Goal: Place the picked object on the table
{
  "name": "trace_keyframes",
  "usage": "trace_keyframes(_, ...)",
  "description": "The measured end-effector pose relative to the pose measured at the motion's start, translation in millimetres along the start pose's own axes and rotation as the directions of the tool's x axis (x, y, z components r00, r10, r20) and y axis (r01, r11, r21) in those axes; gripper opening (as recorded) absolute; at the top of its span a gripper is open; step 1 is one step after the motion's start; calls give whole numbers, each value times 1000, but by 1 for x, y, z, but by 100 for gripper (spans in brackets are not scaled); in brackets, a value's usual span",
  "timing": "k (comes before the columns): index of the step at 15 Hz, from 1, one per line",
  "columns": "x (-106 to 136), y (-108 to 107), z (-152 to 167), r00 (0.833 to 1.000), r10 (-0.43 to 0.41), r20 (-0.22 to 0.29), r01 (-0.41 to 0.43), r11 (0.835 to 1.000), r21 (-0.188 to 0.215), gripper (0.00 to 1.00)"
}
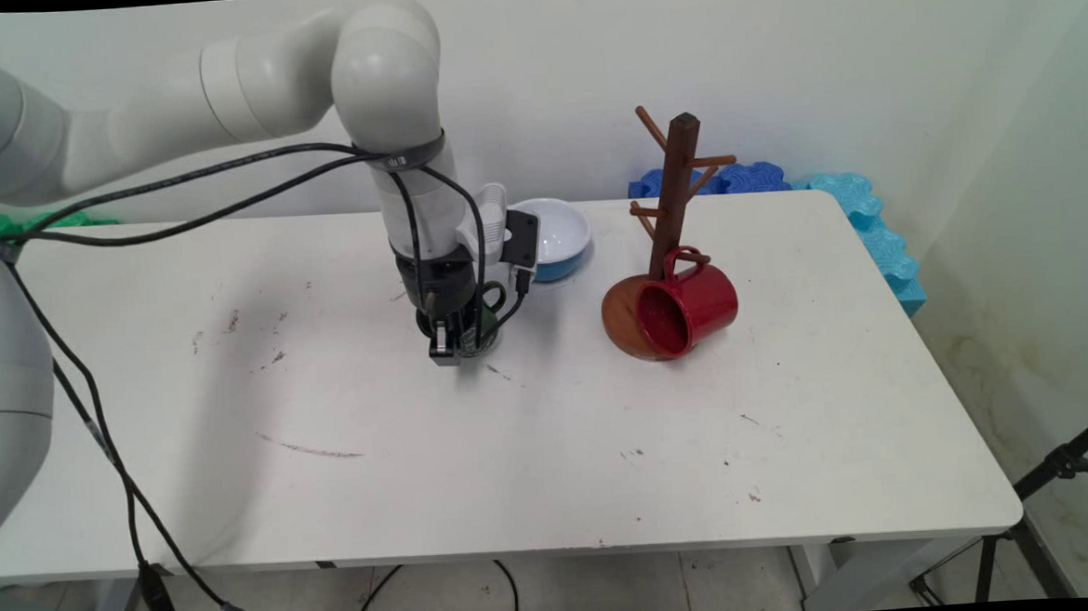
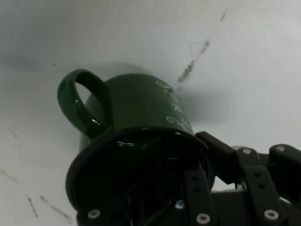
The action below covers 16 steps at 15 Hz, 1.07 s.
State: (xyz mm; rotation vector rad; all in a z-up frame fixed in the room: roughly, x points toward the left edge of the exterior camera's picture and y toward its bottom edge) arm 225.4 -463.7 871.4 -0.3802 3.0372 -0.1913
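A dark green mug with pale lettering stands on the white table, its handle to the left in the hand view. My gripper is low over it, one finger inside the mug and the other outside, with the rim wall pinched between them. In the main view the gripper points straight down at the table's middle. It hides most of the green mug; only the handle and a bit of the body show to its right.
A blue-and-white bowl sits just behind the gripper. To the right stands a brown wooden mug tree with a red mug hanging by its handle from a low branch. Blue foam mats lie along the back right edge.
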Motion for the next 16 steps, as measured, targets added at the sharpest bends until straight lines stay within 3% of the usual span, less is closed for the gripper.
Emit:
trace_keyframes(8, 7, -4, 13, 1000, 5, -13, -5, 1000, -17, 0)
trace_keyframes(9, 8, -4, 14, 1000, 6, -16, -7, 1000, -19, 100)
trace_keyframes(16, 12, -6, 18, 999, 20, -44, -21, 1000, -13, 100)
